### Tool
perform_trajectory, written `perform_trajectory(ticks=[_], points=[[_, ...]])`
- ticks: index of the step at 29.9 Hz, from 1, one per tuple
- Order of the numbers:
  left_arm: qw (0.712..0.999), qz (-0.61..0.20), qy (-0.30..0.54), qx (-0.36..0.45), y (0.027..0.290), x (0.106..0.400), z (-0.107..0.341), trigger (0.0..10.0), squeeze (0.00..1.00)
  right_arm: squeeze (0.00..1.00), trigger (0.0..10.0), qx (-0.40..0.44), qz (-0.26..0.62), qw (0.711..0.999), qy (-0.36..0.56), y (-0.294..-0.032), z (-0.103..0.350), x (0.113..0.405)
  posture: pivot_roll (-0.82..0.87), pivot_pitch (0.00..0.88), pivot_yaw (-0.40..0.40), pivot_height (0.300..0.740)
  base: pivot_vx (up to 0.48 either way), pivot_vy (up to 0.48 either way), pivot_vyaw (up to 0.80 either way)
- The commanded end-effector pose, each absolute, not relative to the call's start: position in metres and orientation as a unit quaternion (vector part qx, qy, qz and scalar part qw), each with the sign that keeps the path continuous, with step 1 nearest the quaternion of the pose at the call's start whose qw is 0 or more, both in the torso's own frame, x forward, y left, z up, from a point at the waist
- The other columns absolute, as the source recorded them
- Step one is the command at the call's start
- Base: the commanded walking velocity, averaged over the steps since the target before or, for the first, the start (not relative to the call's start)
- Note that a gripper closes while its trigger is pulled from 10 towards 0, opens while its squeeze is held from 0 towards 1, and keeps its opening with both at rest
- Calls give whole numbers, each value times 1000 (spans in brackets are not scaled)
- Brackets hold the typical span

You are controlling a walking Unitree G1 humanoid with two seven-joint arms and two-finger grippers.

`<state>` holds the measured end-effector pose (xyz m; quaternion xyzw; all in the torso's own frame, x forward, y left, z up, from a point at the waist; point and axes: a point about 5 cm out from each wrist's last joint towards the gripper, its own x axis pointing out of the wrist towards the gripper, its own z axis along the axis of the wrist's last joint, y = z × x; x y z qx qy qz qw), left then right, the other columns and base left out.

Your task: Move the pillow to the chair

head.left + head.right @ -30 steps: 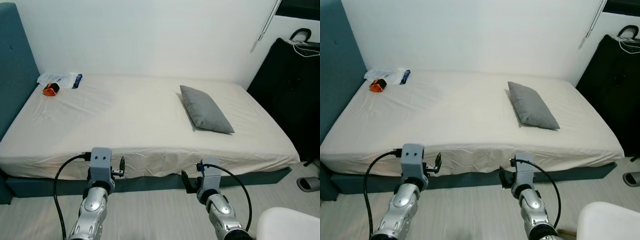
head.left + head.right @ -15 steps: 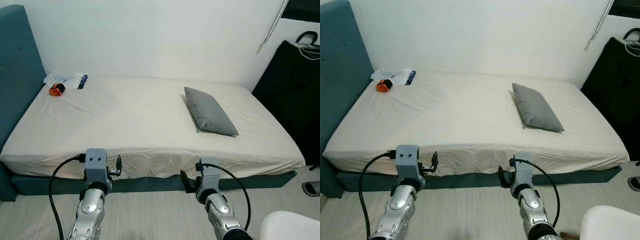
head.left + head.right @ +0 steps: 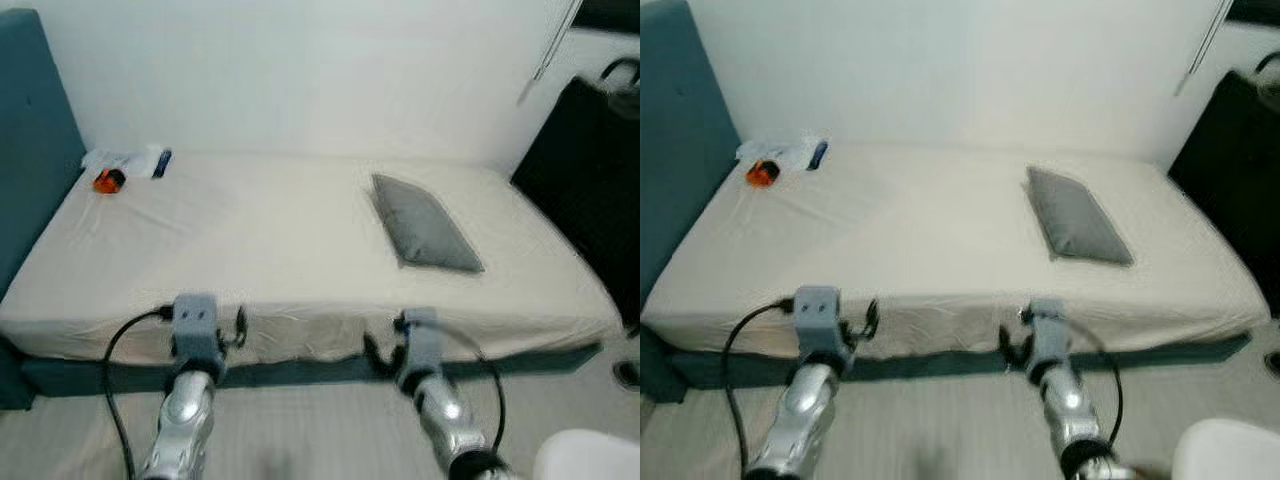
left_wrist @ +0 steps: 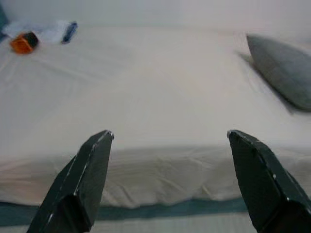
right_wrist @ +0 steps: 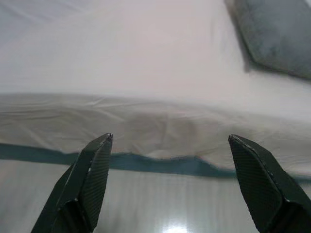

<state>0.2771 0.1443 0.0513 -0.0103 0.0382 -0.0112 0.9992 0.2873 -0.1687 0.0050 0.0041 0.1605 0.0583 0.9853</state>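
Note:
A grey pillow (image 3: 425, 222) lies flat on the right half of the bed (image 3: 250, 240), a little in from its front edge. The white rounded edge of a chair (image 3: 590, 455) pokes into the bottom right corner, on the floor on my side of the bed. Both arms are held forward and low, short of the bed's front edge. My left gripper (image 4: 169, 133) is open with nothing between its fingers and points at the mattress, with the pillow (image 4: 282, 68) off to one side. My right gripper (image 5: 170, 138) is open and empty too, the pillow (image 5: 277, 34) beyond it.
A teal headboard (image 3: 30, 150) closes the bed's left end. An orange item (image 3: 105, 181) and some white packets (image 3: 125, 160) lie at the far left corner. A tall black object (image 3: 590, 190) stands right of the bed. A strip of pale floor (image 3: 300, 430) runs between me and the bed.
The whole picture has shifted a little and gone blurred, so the camera is moving. The pillow lies where it was and both arms keep the same pose.

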Motion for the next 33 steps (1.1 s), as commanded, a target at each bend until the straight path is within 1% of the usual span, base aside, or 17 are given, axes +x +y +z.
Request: perform_trajectory(ticks=[1, 29, 33], points=[[999, 2, 40, -10, 152, 275, 49, 10000, 0, 0, 10000, 8, 69, 986, 155, -160, 6, 289, 78, 0, -94, 740, 326, 0, 0], [999, -6, 42, -11, 149, 274, 47, 10000, 0, 0, 10000, 1, 71, 985, 154, -162, 7, 290, 69, 0, -98, 740, 328, 0, 0], [998, -17, 49, -18, 146, 272, 45, 10000, 0, 0, 10000, -1, 72, 985, 157, -162, 6, 289, 69, 0, -98, 740, 69, 0, 0]])
